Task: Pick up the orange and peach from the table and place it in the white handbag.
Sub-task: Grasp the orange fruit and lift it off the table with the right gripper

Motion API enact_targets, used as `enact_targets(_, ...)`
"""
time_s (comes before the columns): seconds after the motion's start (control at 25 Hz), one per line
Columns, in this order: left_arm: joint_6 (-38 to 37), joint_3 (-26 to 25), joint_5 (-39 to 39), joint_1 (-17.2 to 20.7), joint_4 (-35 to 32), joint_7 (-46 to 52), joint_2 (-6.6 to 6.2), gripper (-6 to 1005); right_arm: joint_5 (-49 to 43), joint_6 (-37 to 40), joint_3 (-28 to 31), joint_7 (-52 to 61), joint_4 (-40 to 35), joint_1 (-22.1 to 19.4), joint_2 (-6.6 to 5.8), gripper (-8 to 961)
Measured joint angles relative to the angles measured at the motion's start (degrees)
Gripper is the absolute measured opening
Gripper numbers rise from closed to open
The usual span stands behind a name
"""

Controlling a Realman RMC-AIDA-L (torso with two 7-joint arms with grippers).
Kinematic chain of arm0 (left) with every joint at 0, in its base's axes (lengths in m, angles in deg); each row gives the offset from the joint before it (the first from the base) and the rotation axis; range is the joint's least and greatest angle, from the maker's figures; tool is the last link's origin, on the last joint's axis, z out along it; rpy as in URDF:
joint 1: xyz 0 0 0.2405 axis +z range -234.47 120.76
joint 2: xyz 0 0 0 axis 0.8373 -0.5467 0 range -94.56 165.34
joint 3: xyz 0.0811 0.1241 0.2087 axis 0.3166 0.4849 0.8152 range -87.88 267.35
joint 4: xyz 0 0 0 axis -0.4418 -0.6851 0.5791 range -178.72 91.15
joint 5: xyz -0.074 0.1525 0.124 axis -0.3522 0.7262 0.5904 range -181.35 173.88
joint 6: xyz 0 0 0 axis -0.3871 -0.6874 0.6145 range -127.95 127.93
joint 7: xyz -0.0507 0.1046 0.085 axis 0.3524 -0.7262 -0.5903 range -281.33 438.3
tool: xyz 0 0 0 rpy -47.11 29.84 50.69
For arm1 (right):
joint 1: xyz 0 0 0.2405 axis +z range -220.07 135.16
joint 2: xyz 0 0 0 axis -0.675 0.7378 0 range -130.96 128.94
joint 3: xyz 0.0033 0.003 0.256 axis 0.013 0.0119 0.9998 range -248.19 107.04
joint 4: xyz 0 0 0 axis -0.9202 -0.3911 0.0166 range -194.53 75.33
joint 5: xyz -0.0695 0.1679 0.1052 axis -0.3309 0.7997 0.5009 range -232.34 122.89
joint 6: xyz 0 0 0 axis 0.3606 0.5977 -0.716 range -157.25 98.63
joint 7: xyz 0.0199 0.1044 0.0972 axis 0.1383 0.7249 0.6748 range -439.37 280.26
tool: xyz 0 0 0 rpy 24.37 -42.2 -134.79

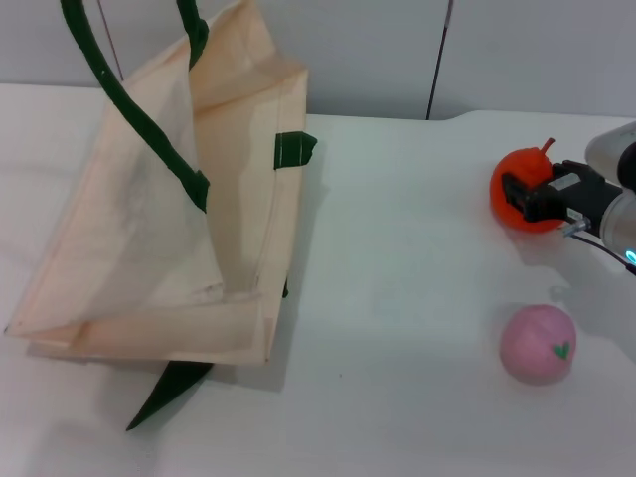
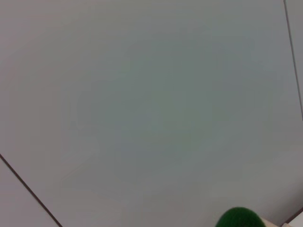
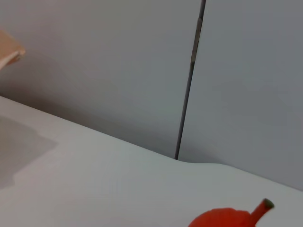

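Note:
The orange point(image 1: 525, 164) is at the far right of the table in the head view, its stem pointing up. My right gripper point(image 1: 517, 195) reaches in from the right edge and is shut on the orange, with one black finger point(image 1: 513, 191) across its front. The right wrist view shows only the top of the orange point(image 3: 222, 218). The pink peach point(image 1: 537, 343) lies free on the table nearer to me, below the gripper. The white handbag point(image 1: 149, 229) stands at the left, its green handles point(image 1: 119, 89) pulled up out of frame. My left gripper is out of view.
The white table point(image 1: 397, 298) runs between the handbag and the fruit. A grey wall point(image 1: 378, 50) with a dark vertical seam point(image 1: 437, 60) stands behind. A green bit of handle point(image 2: 239, 218) shows in the left wrist view.

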Motion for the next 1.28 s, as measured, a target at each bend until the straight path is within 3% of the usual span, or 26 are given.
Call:
enact_targets(0.32, 0.00, 0.01, 0.00, 0.06, 0.00, -0.06, 0.00, 122, 0.03, 0.00, -0.03, 0.00, 0.41, -0.26, -0.19, 404)
enact_targets(0.76, 0.00, 0.11, 0.00, 0.42, 0.30, -0.67, 0.05, 122, 0.07, 0.16, -0.03, -0.02, -1.15, -0.56, -0.19, 353)
enact_targets(1.28, -0.63, 0.10, 0.00, 0.62, 0.35, -0.79, 0.09, 122, -3.88, 5.53, 0.05, -0.14, -21.46, -7.94, -0.05, 240)
